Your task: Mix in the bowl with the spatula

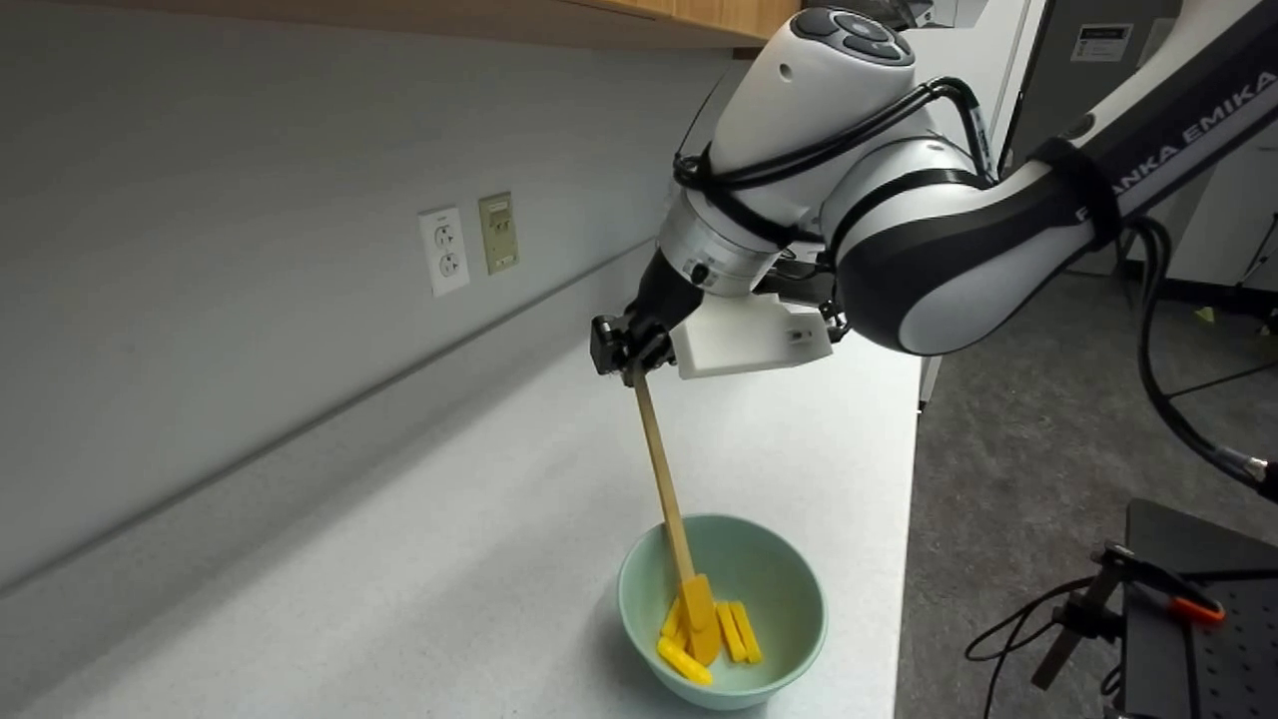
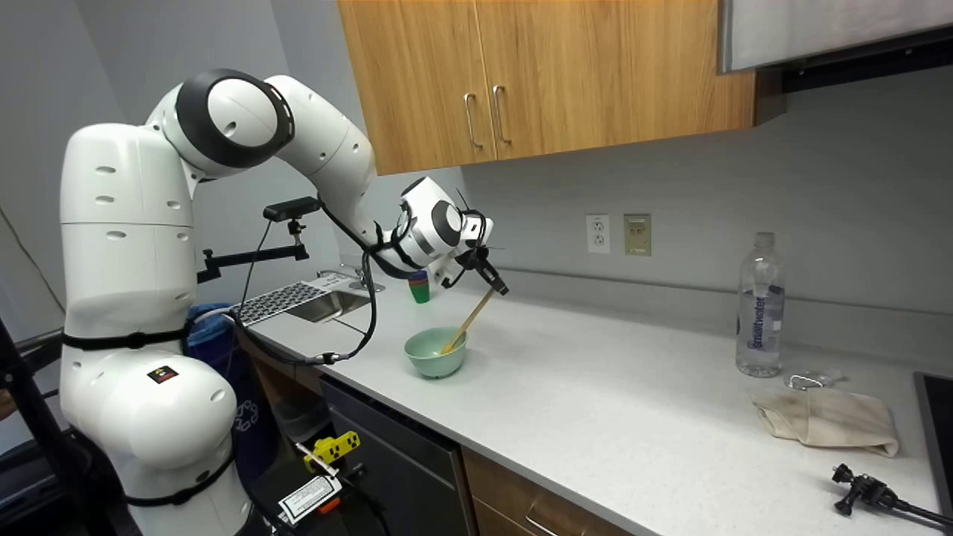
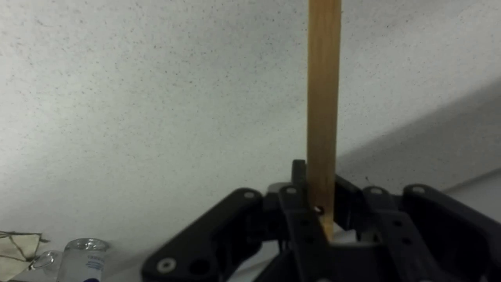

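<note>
One spatula (image 1: pixel 674 519) stands tilted in your bowl (image 1: pixel 784 589), its flat yellow blade (image 1: pixel 701 619) down among the yellow pieces (image 1: pixel 739 631). Two pieces lie side by side just beside the blade; more lie on its opposite side, partly hidden, so you cannot count them. Blade contact with the bowl's floor: you cannot tell. In both exterior views the bowl sits upright on the bench (image 2: pixel 633 387), near the front edge. Your gripper (image 1: pixel 636 373) is above, at the upper end of the wooden handle (image 3: pixel 323 98). Fingers (image 3: pixel 299 171): pinching that handle between them. In the wrist view you see it run from their grip past the top edge, bench surface behind. Further out, in an exterior view, you have a stack of coloured cups (image 2: pixel 420 289) standing behind the bowl, near the sink (image 2: pixel 327 304). Well apart, towards the opposite end of the bench: an upright water bottle (image 2: pixel 761 320), a folded cloth (image 2: pixel 826 420) near it, and a black mount (image 2: pixel 867 490) near the cloth. On the wall (image 2: pixel 692 216): a white outlet (image 2: pixel 598 233), a tan plate (image 2: pixel 638 234) just beside it, wooden cabinets (image 2: pixel 610 67) above.
</note>
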